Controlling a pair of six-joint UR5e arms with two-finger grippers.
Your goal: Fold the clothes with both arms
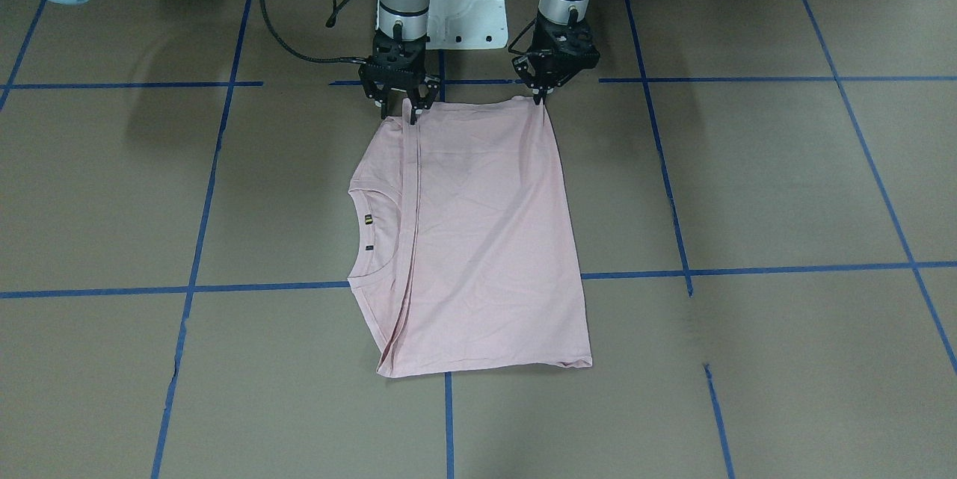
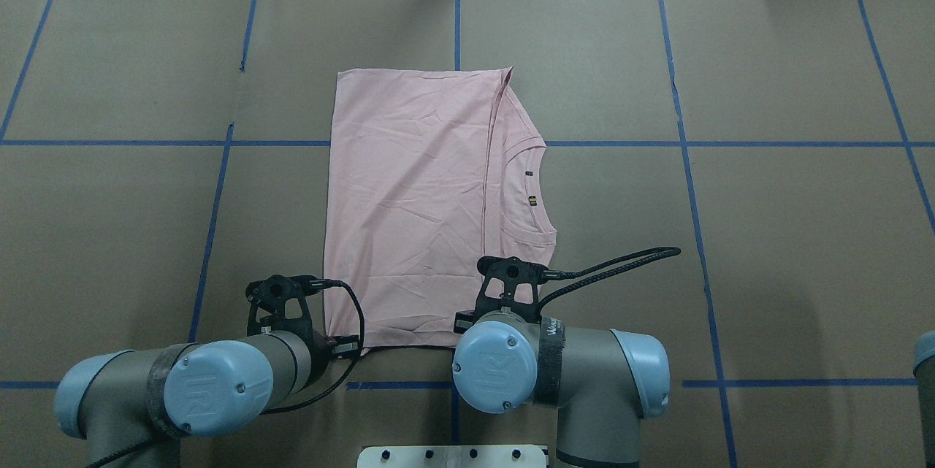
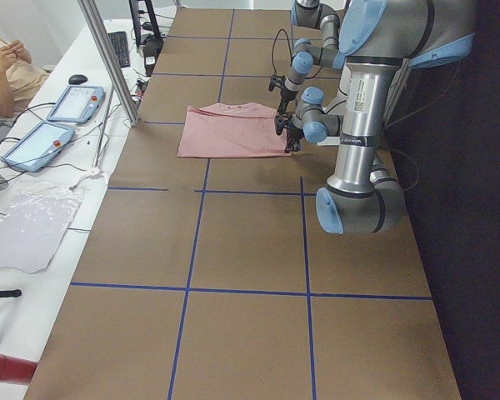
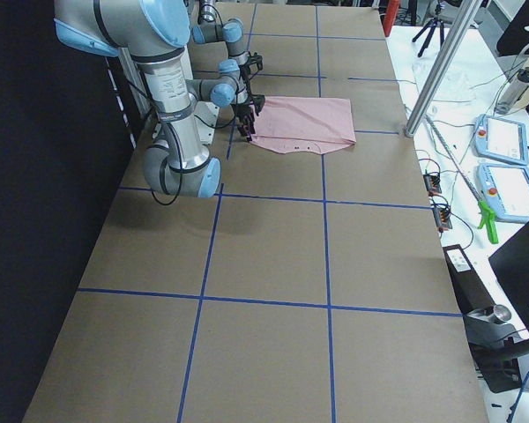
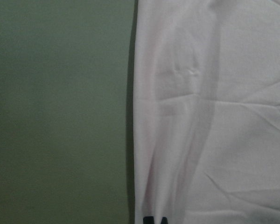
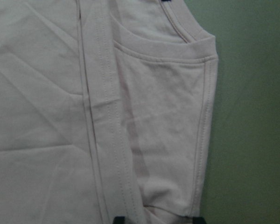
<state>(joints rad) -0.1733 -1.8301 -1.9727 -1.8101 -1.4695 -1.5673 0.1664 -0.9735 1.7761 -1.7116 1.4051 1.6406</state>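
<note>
The pale pink T-shirt [image 1: 486,240] [image 2: 409,198] lies folded and flat on the brown table, plain side up. Its ribbed neckline [image 1: 374,232] faces the robot's right. Both arms reach down to the shirt's edge nearest the robot. My left gripper [image 1: 540,96] [image 5: 154,220] is shut on that edge's corner. My right gripper [image 1: 401,111] [image 6: 158,219] stands open at the other corner, beside the lengthwise fold, with its fingertips apart and bunched fabric between them. The print is hidden.
The white pedestal base [image 1: 467,8] stands right behind the grippers. A black cable [image 2: 621,263] loops out from the right wrist. Blue tape lines [image 1: 748,270] cross the table. A metal post [image 3: 108,58], tablets [image 3: 71,104] and a seated person [image 3: 4,71] are past the far edge.
</note>
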